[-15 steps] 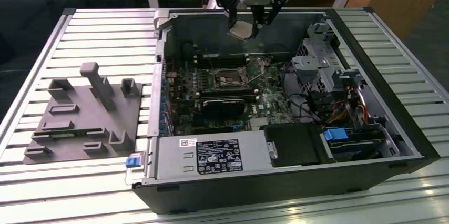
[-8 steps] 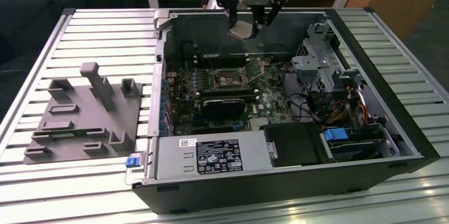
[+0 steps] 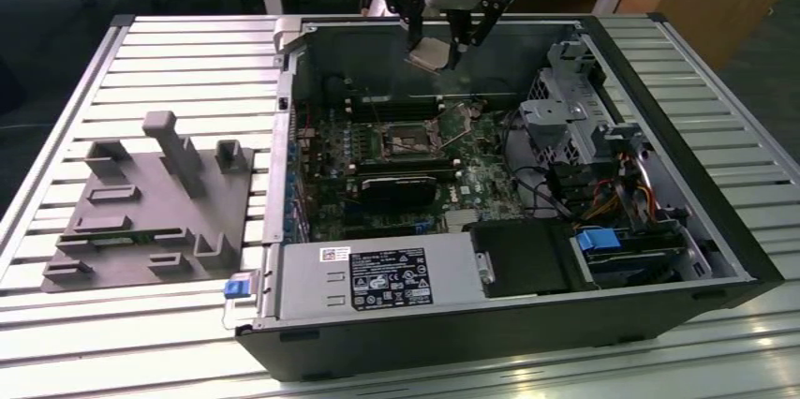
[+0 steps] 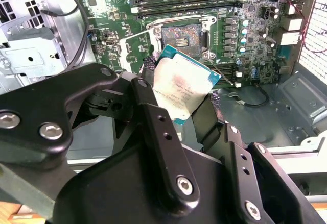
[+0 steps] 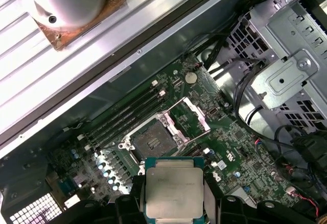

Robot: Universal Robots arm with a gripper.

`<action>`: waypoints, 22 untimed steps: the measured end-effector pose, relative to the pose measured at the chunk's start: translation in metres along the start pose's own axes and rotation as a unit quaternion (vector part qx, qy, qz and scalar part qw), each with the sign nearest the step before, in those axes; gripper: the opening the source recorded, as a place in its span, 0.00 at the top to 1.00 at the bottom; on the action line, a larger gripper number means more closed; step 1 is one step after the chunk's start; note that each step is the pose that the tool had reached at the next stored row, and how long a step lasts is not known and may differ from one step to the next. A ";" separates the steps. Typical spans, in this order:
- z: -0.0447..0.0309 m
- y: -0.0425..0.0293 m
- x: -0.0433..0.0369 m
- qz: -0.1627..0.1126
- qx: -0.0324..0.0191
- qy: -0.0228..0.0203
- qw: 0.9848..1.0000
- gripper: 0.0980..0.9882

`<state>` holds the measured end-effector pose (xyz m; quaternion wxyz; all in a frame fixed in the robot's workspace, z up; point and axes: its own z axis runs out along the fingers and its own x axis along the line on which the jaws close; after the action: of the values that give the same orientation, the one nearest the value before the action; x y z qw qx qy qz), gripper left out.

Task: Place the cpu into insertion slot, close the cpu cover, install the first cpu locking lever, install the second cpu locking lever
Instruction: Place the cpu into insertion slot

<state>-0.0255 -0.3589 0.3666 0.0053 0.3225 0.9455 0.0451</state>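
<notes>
You are carrying the cpu [image 4: 181, 89] in the tool [image 3: 445, 52], whose fingers [image 4: 212, 106] are pinching it by two opposite edges. That grip is leaving the silvery top and the underside free of the pads, which I judge suits a part that has to drop flat. The chip is hanging tilted in the air above the far end of the open computer case [image 3: 700, 184], well clear of the motherboard [image 3: 481, 174] and touching nothing but the tool. In the first wrist view the insertion slot [image 5: 152, 142] is lying just off the chip's edge, not squarely under it, so I judge the alignment is not yet made. The slot's contact bed is showing bare, and the cpu cover [image 5: 197, 115] is standing swung open beside it, giving clear access from above. The locking levers are released and raised. The case is lying on its side on the slatted desk [image 3: 187, 43], its open side facing up; it is holding the board, a power supply [image 3: 362, 277] at the near end, and cabling at the exterior view's right. A grey fixture [image 3: 138, 221] with posts and pockets is sitting on the desk at the exterior view's left; what its pockets hold I cannot tell.
</notes>
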 end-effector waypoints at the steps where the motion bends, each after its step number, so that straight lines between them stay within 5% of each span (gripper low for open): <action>1: 0.0000 0.0000 0.0000 0.000 0.000 0.000 1.000 0.50; 22: 0.0003 0.0000 0.0000 0.016 0.000 -0.001 1.000 0.50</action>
<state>-0.0255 -0.3590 0.3663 0.0060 0.3374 0.9403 0.0450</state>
